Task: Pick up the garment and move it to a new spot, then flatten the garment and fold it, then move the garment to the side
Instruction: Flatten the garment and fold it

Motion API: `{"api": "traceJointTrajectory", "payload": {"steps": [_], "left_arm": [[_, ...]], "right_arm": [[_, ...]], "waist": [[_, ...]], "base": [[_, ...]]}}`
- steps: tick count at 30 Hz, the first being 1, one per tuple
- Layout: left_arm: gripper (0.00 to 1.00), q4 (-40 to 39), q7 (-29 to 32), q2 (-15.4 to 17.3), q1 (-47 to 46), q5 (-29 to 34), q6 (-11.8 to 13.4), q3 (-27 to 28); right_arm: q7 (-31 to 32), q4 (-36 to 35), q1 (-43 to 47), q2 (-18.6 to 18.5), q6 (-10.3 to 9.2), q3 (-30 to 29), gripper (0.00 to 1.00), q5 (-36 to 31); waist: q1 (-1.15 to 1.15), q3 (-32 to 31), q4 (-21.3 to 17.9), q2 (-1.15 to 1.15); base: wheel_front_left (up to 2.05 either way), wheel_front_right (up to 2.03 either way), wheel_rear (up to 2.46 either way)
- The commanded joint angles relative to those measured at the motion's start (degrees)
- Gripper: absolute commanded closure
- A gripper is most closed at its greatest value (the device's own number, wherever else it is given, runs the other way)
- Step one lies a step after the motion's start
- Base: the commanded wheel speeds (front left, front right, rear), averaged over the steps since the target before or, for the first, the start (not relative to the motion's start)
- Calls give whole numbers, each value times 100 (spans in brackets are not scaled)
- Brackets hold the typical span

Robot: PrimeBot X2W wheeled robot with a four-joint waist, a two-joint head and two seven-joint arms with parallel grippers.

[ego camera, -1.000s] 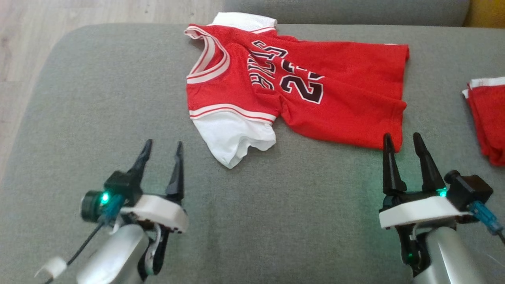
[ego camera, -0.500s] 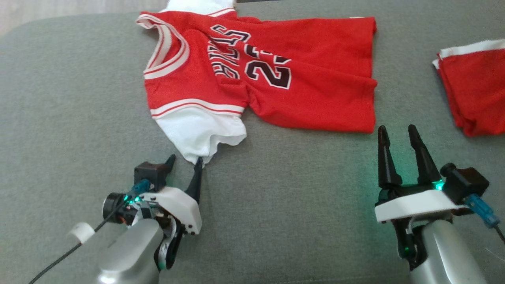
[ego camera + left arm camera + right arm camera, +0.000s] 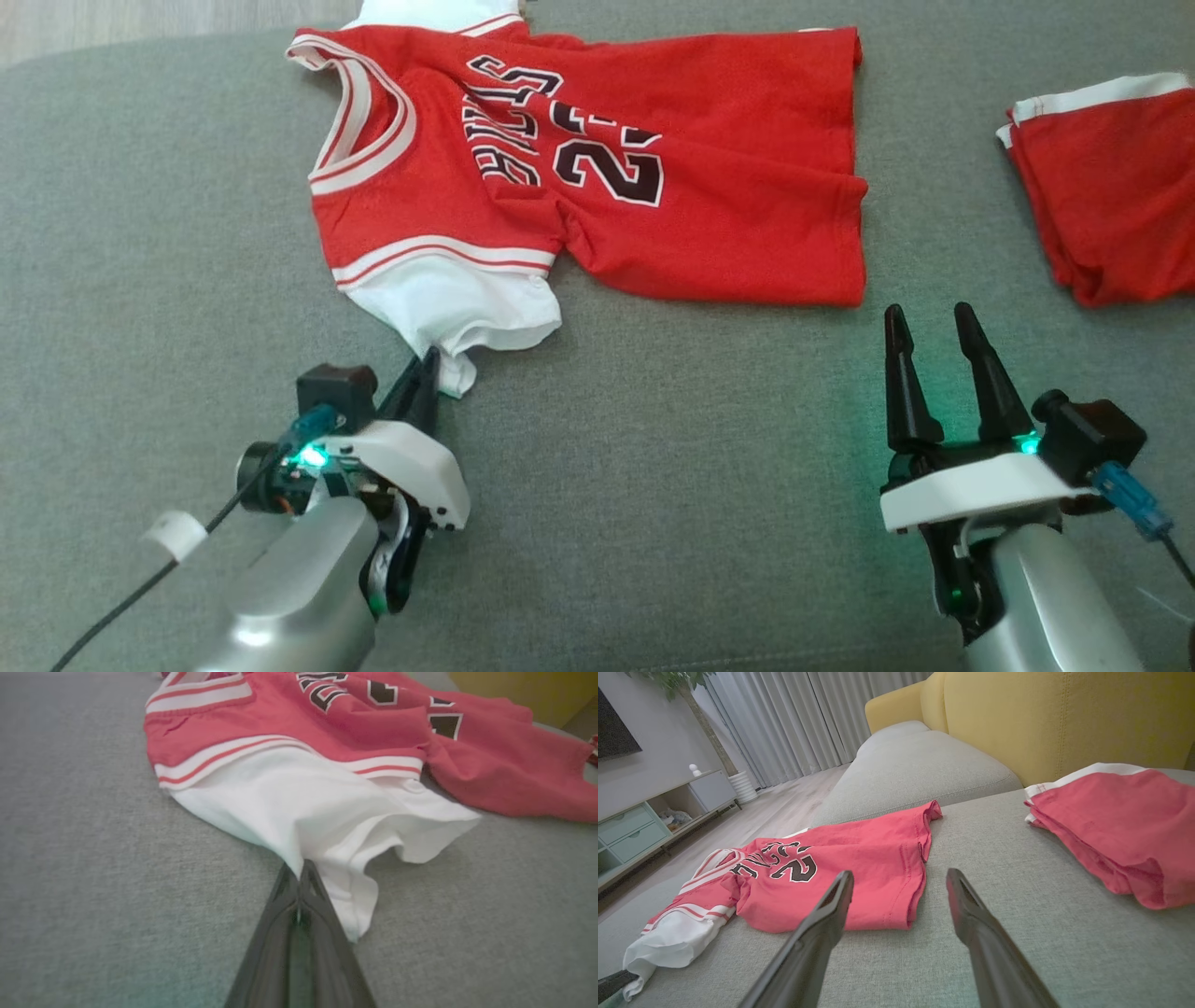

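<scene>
I see the garment (image 3: 597, 177) lying on the far half of the grey cushion (image 3: 653, 485). Its long axis runs across the cushion from side to side, with the collar toward the cushion's left end and the hem toward its right end. The white sleeve (image 3: 457, 308) hangs out from the garment toward the near edge of the cushion.

The left fingers (image 3: 425, 369) are pressed together on the near tip of this sleeve. In the left wrist view the white cloth goes in between the two tips, so I judge it is a pinch on the fabric and not only a touch.

The right fingers (image 3: 904, 383) stand apart and hold nothing. They are on the cushion's near right part, pointing at the hem corner of the garment, near it but not touching.

So each arm has its own end of the garment in front of it, and the garment lies farther along the cushion than both. I think the lift depends on the right fingers taking the hem. A second folded red cloth (image 3: 1111, 196) lies at the cushion's far right, and I must not catch it.
</scene>
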Motion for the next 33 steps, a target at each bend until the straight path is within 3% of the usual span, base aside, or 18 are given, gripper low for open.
{"api": "traceJointTrajectory", "payload": {"steps": [1, 5, 16, 23, 33], "left_arm": [[100, -85, -125, 45, -136, -45, -43, 183], [100, -208, -500, 45, -101, -55, -99, 286], [100, -1241, -875, 319, 181, 533, 220, 882], [100, -1750, -878, 254, 407, 935, 220, 1171], [100, -1999, -879, 13, 553, 1341, 52, 1495]], "right_arm": [[-58, -133, -182, 3, 39, 111, 0, 24], [-60, -37, -141, 3, 39, 52, 0, 8], [530, 656, -478, 3, 39, -362, 0, -464], [747, 1561, -1090, 3, 39, -591, 0, -317], [799, 3197, -1822, 3, 39, -884, 0, -1094]], "waist": [[-1, -44, 16, 0], [-1, -163, 86, 0], [-1, -271, 500, 0], [-1, -205, 719, 0], [-1, -127, 947, 0]], "base": [[0, 0, 0], [0, 0, 0], [0, 0, 0], [0, 0, 0], [0, 0, 0]]}}
